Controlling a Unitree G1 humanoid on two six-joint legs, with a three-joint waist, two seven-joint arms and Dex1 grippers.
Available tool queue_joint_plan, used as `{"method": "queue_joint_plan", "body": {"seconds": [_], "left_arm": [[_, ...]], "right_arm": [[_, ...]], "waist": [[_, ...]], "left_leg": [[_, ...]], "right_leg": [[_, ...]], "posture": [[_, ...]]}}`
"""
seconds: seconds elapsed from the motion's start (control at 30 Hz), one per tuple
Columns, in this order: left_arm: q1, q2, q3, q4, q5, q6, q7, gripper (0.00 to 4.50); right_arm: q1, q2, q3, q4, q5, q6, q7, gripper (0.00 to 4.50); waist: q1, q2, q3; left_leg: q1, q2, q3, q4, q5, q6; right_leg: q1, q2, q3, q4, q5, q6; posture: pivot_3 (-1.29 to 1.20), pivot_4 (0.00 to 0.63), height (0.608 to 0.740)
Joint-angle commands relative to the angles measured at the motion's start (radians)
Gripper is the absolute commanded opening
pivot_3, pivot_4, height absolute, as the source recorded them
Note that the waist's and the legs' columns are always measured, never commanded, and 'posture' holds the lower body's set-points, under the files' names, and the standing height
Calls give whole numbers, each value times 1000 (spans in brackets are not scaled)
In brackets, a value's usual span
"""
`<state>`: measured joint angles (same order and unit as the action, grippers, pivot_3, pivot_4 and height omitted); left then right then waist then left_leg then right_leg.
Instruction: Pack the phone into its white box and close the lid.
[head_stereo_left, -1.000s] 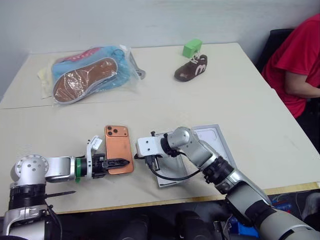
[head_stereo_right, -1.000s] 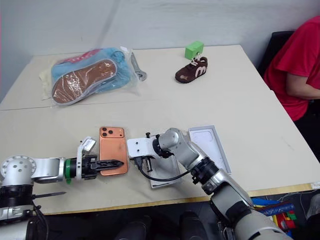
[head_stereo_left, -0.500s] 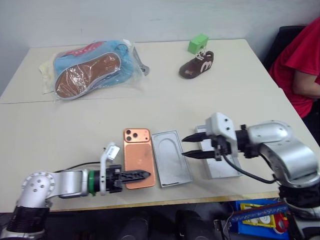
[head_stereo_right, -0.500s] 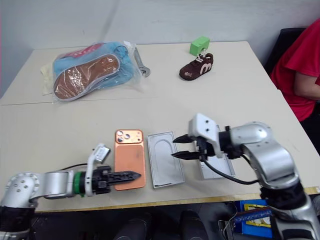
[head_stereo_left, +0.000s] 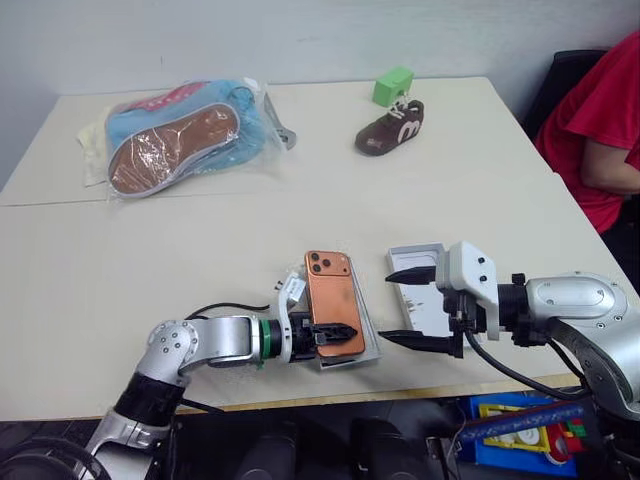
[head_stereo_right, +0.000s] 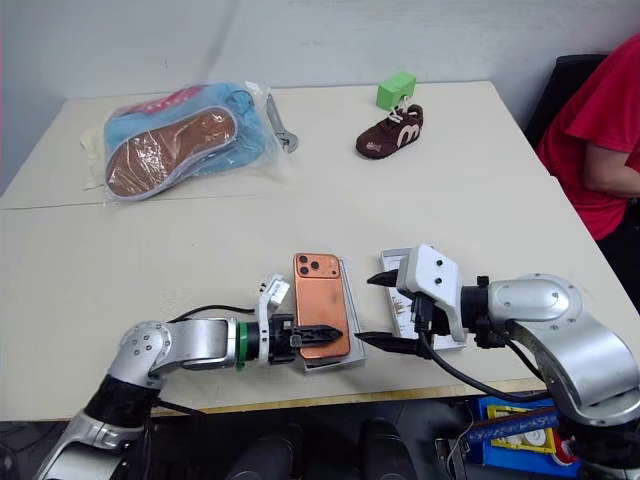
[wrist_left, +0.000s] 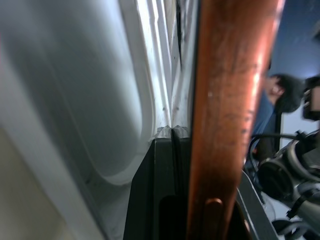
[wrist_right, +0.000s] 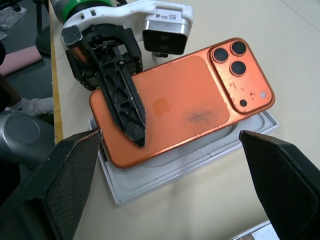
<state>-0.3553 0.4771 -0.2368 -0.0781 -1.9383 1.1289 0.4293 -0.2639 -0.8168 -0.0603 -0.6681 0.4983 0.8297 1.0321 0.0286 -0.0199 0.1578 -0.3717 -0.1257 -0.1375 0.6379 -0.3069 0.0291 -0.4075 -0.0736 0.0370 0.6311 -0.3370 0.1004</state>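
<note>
My left jaws (head_stereo_left: 338, 333) pinch the phone (head_stereo_left: 333, 303) by its near end, long axis pointing away, above a white tray (wrist_right: 165, 172); my right jaws (head_stereo_left: 413, 308) gape wide just beside it.

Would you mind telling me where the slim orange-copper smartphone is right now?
In the head views, the slim orange-copper smartphone is near the table's front edge, gripped by the left hand over a shallow white tray; the open right hand is just right of it.
</note>
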Motion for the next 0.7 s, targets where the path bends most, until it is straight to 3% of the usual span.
{"method": "queue_joint_plan", "body": {"seconds": [0.03,0.07,0.53,0.7], "left_arm": [[-27,-6,-14,4,-34,18,10,105],[-34,-5,-17,9,-34,21,16,105],[-106,64,-14,-35,-34,105,-125,4365],[-140,145,-28,-61,-34,138,-165,4470]], "right_arm": [[11,-21,-20,-36,18,-19,-28,4500],[16,-24,-20,-35,17,-25,-33,4500],[50,-56,-8,-22,23,-69,-64,4500],[40,-48,2,-15,29,-70,-78,4500]], "waist": [[0,0,0],[0,0,0],[-2,-1,0],[-2,-2,1]], "left_leg": [[0,0,0,0,0,0],[0,0,0,1,0,0],[0,0,0,5,0,0],[0,0,0,5,0,0]], "right_leg": [[0,0,0,0,0,0],[0,0,0,0,0,0],[0,1,0,5,0,0],[0,1,1,5,0,0]], "posture": [[0,150,740],[0,150,740],[0,150,740],[0,150,740]]}}
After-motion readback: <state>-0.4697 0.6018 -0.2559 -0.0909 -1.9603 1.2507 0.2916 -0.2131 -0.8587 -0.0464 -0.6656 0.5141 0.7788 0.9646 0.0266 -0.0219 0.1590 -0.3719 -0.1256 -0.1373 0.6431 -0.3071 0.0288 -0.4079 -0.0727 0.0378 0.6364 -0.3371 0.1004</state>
